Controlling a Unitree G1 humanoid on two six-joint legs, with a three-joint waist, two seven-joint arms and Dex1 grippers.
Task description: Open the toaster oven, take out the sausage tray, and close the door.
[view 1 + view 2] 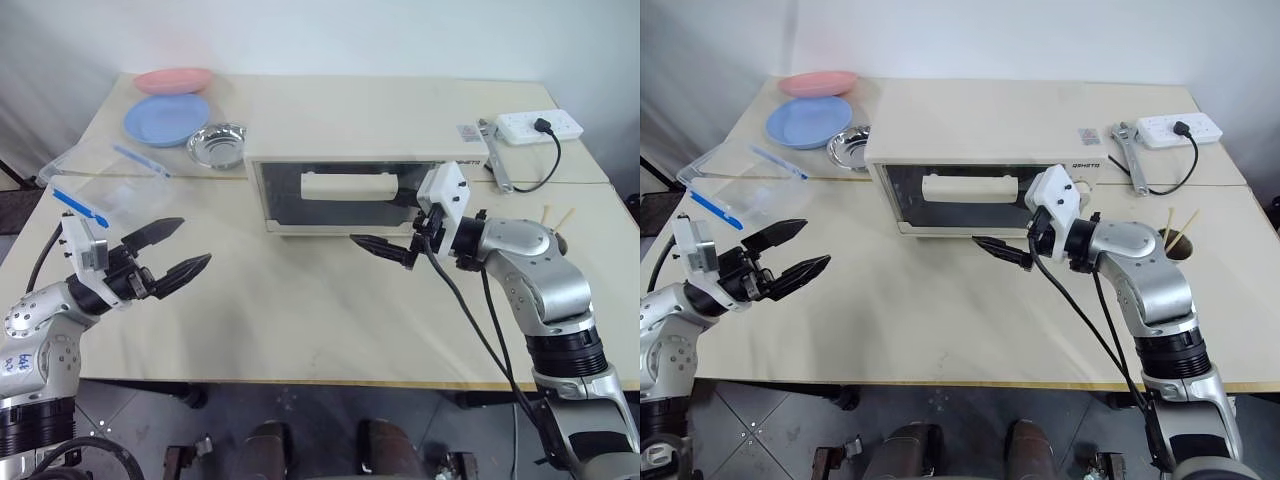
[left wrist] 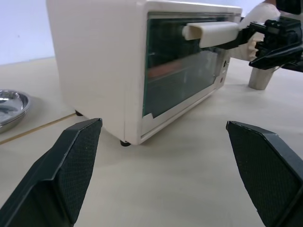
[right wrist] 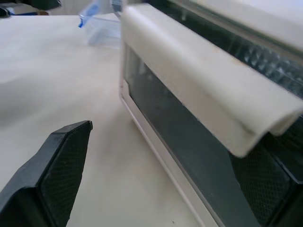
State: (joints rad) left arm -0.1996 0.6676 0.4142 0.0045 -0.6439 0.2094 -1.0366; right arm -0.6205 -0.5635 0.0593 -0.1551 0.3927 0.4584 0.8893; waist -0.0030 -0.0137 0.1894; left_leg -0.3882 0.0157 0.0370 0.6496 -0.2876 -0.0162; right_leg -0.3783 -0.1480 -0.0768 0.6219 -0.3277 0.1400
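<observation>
From the head, faint dark lettering is seen on the cream toaster oven (image 1: pixel 365 190) above its right panel; its door (image 1: pixel 958 198) is shut. The left gripper (image 1: pixel 172 251) is spread left of it, the right gripper (image 1: pixel 1002 250) apart by the door. At the left wrist, reddish contents are glimpsed behind the glass. At the right wrist, the bar handle (image 3: pixel 208 80) is seen close.

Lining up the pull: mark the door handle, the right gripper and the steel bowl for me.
door handle (image 1: pixel 347 185), left eye view, middle of the cream bar.
right gripper (image 1: pixel 382 248), left eye view, between its open black fingertips.
steel bowl (image 1: pixel 216 145), left eye view, shiny inside of the bowl.
</observation>
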